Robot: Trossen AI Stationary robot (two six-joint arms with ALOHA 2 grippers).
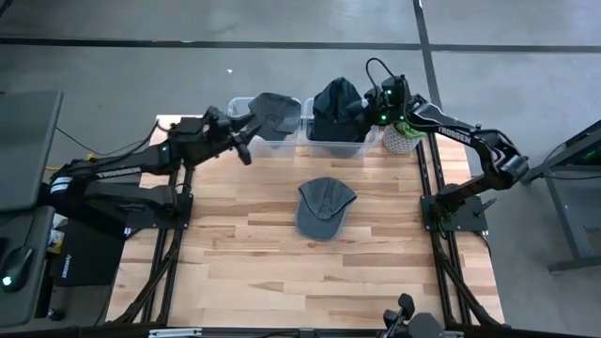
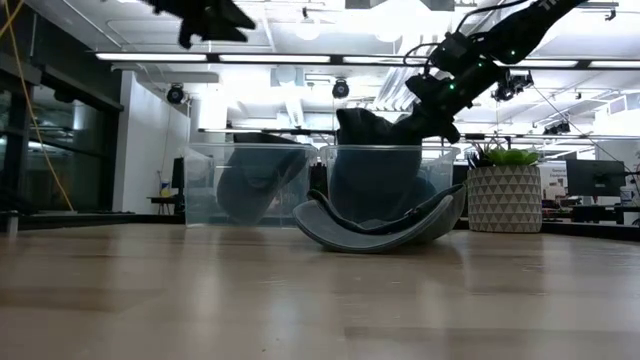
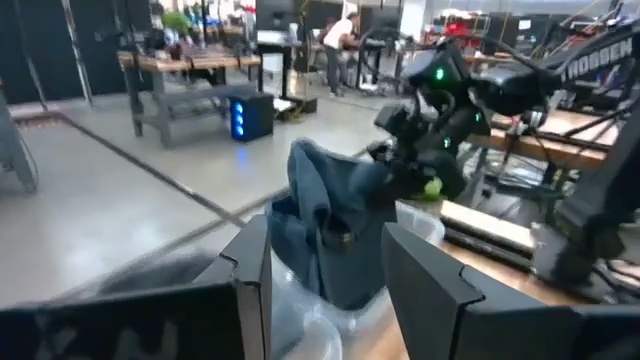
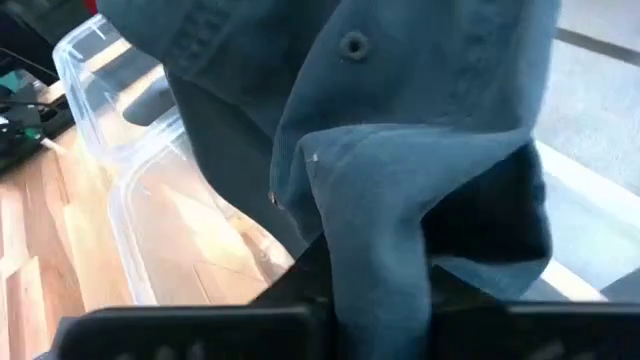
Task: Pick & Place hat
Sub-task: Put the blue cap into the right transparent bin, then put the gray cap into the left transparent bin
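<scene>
White "TROSSEN" lettering runs along the right arm's forearm. Three blue-grey fabric caps are in sight: one cap on the table [image 1: 323, 207] lies crown-down on the pale wooden planks near the middle, its brim curling upward; a second cap [image 1: 275, 110] rests in the left clear plastic bin [image 1: 259, 143]; the third, a soft denim cap [image 1: 336, 101] with a button on its crown, hangs crumpled above the right clear bin [image 1: 362, 145]. The right gripper [image 1: 362, 106] pinches this cap's fabric between its dark fingers. The left gripper [image 1: 246, 135] hovers with fingers spread beside the left bin. A potted green plant [image 1: 402, 137] in a faceted white pot stands just beside the right bin.
</scene>
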